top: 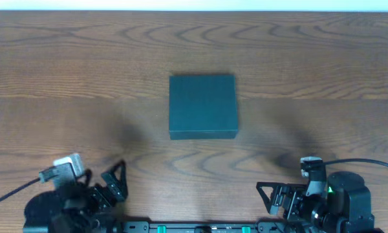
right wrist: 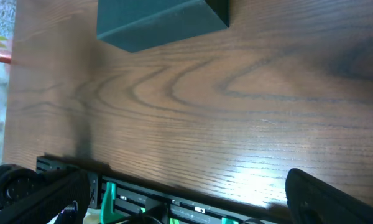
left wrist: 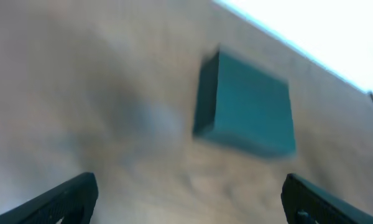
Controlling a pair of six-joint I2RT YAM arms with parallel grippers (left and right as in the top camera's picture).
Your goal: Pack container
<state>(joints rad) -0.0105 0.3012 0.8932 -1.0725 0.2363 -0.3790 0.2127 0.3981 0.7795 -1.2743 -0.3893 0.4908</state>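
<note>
The container (top: 202, 105) lay closed at mid-tabletop (top: 64, 77), lid flat. It was probably light, stiff cardboard with a matte face, best taken at the front lid edge. It sat well ahead of the left claw (top: 114, 178) and right claw (top: 269, 194), both gaping wide and empty

— How many boxes can you count?
— One box (top: 202, 107). I see just that one in all three of my views.
— And tables?
— One table (top: 64, 65).
— What about your own parts?
— Two grippers: my left gripper (top: 119, 180) and my right gripper (top: 266, 197). Each one has two fingers (left wrist: 62, 199), so that makes four fingers in all.
— Any wires?
— Two. There's one left cable (top: 13, 194) and one right cable (top: 368, 164).
— Anything more?
— One rail (top: 194, 228) at the near edge, with two green bits on it.
</note>
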